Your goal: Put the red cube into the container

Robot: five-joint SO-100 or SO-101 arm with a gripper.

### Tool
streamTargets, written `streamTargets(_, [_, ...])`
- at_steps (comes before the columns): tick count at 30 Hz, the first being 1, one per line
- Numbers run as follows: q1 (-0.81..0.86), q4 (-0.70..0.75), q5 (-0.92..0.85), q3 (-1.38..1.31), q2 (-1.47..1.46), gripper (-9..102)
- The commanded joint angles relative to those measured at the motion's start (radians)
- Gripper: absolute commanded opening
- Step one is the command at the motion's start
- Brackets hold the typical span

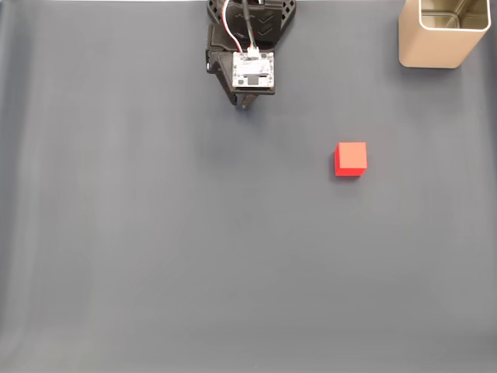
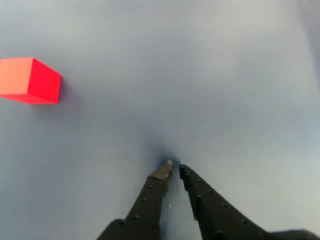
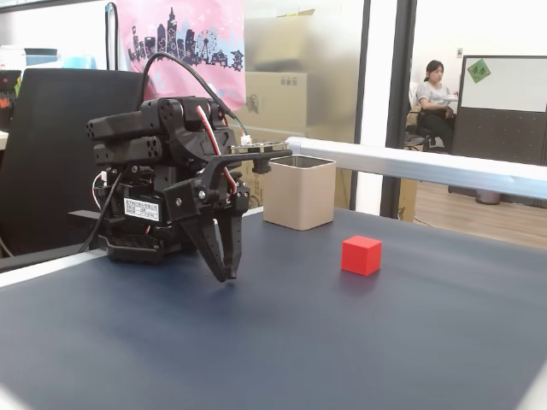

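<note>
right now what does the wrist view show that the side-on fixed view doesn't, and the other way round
Wrist view alone: the fingertips seen close from behind, almost touching, with nothing between them. Side-on fixed view alone: the container standing behind the arm, and a person seated in the background. Both share the red cube resting on the dark table, apart from the gripper.

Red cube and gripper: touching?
Apart. The wrist view shows bare mat between the red cube and the gripper.
</note>
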Motion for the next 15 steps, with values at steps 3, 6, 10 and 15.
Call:
streamTargets(3, [-0.008, -0.132, 0.020, 0.011, -0.018, 0])
streamTargets(6, [-0.003, -0.308, 0.034, 0.011, -0.075, 0])
streamTargets(10, [0.006, -0.512, 0.011, -0.006, -0.170, 0])
streamTargets(15, [-0.018, -0.551, 0.023, -0.164, -0.327, 0])
